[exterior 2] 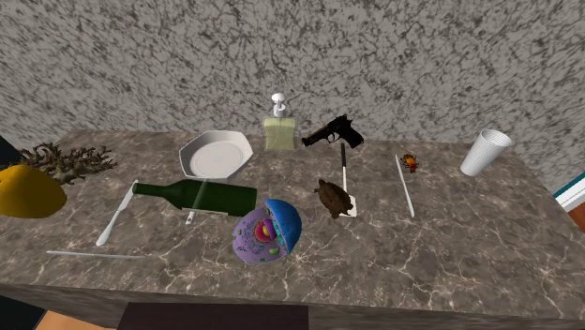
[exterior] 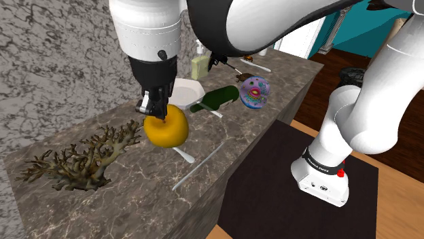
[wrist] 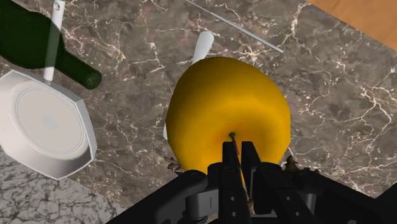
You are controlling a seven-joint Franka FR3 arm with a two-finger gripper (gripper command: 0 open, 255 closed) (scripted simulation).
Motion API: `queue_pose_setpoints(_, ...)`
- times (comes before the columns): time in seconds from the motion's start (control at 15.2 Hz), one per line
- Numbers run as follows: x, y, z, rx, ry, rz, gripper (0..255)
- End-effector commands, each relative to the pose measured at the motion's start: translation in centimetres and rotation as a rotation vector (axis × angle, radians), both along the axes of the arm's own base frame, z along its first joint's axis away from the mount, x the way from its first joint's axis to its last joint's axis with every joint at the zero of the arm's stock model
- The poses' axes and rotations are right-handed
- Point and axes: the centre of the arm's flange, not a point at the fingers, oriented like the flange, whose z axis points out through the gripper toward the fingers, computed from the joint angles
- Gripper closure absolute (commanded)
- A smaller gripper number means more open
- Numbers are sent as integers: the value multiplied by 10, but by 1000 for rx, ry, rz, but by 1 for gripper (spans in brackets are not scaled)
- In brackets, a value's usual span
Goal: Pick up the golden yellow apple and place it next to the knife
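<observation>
A golden yellow apple (exterior: 166,127) hangs a little above the dark marble counter (exterior: 136,197), near its stone back wall. My black gripper (exterior: 155,111) comes down on the apple's top. In the wrist view the two fingers (wrist: 231,159) stand nearly together, pinched at the stem of the apple (wrist: 229,111). In the second exterior view the apple (exterior 2: 28,192) is at the far left edge. A white-handled knife (exterior: 182,155) lies flat on the counter just below the apple; its handle (wrist: 202,46) pokes out past the fruit. The knife (exterior 2: 117,217) lies left of the bottle.
A green bottle (exterior 2: 202,195) lies on its side by a white plate (exterior 2: 217,153). Brown coral (exterior: 75,159) sits at the counter's end. A thin rod (exterior: 200,166) lies near the front edge. Farther along are a colourful ball (exterior 2: 267,232), soap dispenser (exterior 2: 279,127), pistol (exterior 2: 333,131) and cup (exterior 2: 486,152).
</observation>
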Motion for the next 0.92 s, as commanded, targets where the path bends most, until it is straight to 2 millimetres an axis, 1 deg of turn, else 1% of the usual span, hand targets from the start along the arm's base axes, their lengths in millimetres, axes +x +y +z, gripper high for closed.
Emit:
queue_pose_setpoints(0.0, -1, 0, -10, 1, -1, 0, 255)
queue_pose_setpoints(0.86, -1, 0, -79, 1, -1, 0, 255)
